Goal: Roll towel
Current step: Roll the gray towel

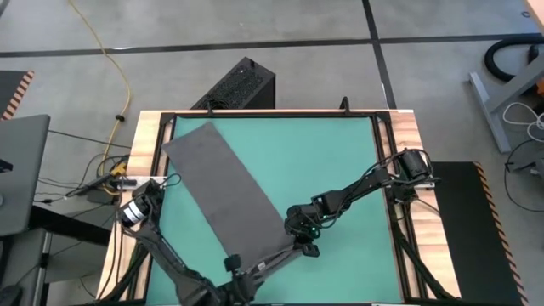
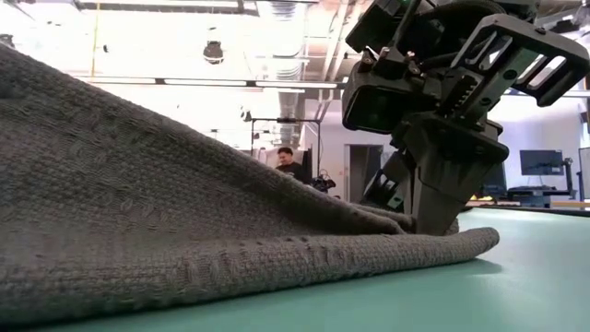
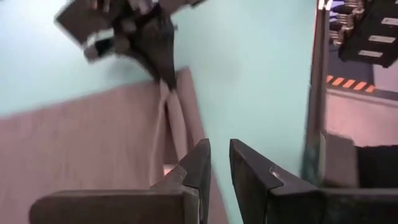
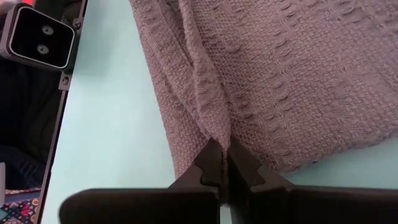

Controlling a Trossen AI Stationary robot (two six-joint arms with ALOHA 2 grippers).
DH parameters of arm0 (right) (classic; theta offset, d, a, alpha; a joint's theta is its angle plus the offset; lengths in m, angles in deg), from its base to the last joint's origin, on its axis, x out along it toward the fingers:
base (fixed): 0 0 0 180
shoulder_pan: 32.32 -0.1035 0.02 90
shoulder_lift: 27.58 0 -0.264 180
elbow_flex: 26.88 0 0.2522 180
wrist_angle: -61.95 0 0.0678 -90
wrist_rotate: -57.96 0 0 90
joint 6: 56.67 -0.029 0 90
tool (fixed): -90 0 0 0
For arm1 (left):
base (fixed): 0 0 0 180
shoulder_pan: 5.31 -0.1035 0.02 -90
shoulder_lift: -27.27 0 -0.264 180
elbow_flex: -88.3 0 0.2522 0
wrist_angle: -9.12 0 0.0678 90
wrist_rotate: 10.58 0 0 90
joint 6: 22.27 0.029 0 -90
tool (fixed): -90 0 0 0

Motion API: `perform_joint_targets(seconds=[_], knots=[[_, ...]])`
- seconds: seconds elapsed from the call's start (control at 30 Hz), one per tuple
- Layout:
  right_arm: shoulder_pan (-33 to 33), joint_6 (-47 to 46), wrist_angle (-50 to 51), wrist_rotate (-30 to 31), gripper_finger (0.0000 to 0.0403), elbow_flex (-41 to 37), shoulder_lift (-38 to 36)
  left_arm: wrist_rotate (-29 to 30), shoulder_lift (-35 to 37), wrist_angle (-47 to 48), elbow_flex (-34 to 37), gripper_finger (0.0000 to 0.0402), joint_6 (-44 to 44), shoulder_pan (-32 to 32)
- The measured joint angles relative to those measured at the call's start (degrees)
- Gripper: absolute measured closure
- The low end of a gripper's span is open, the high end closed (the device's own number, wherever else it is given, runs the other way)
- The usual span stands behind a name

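The dark grey towel point(image 1: 225, 191) lies flat and slantwise on the green mat point(image 1: 340, 161), running from the far left toward the near middle. My right gripper point(image 1: 304, 245) is at the towel's near end, shut on a raised ridge of cloth point(image 4: 211, 118). The low view shows that end bunched up point(image 2: 442, 242) under the dark fingers point(image 2: 441, 198). My left gripper point(image 3: 219, 163) hovers just on the near side of that end, above the towel's edge point(image 3: 186, 124). Its fingers stand a narrow gap apart, with the towel's edge and mat showing between them. My right gripper pinches a pulled-up fold of the towel's near end point(image 4: 219, 138) between its two fingertips. The fingers slant downward from the table's right side and lie in line with the ridge. The cloth on both sides of the fold stays down on the mat.
A wooden frame point(image 1: 149, 153) with black rails borders the mat. A black box point(image 1: 238, 85) stands beyond the far edge; a laptop point(image 1: 21, 170) and cables point(image 1: 102, 178) lie left of the table. A person point(image 2: 288, 161) sits far behind. The right half of the mat is bare.
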Motion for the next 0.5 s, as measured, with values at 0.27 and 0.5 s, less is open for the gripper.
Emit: perform_joint_targets(seconds=[0.27,0.5], knots=[[0.00,0.61,-0.02,0.24,0.0380,-0.04,0.02,-1.15,-0.01,-5.80,6.69,0.0396,3.60,-6.13],[0.03,1.50,-0.15,0.30,0.0375,-0.05,0.07,-1.48,-0.04,-6.29,7.39,0.0401,2.71,-5.25]])
